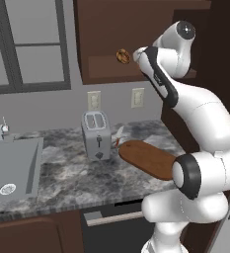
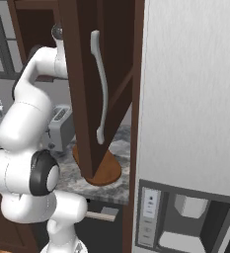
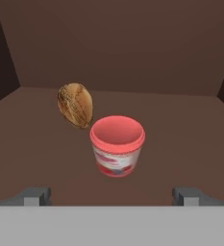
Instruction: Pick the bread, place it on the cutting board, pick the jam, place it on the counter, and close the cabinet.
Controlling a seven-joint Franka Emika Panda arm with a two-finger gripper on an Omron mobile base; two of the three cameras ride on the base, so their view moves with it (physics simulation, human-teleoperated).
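1. Sitting on the cabinet shelf, the bread has not been lifted; it lies just left of and behind the jam.
2. Jam likewise unmoved, inside the cabinet.
3. Hand released, fingers spread wide, grasping nothing, facing both items.
4. Cutting board bare on the worktop, right of the toaster.
5. Cabinet door stands open. Judgement: all steps outstanding.

Bread, jam on cabinet shelf.
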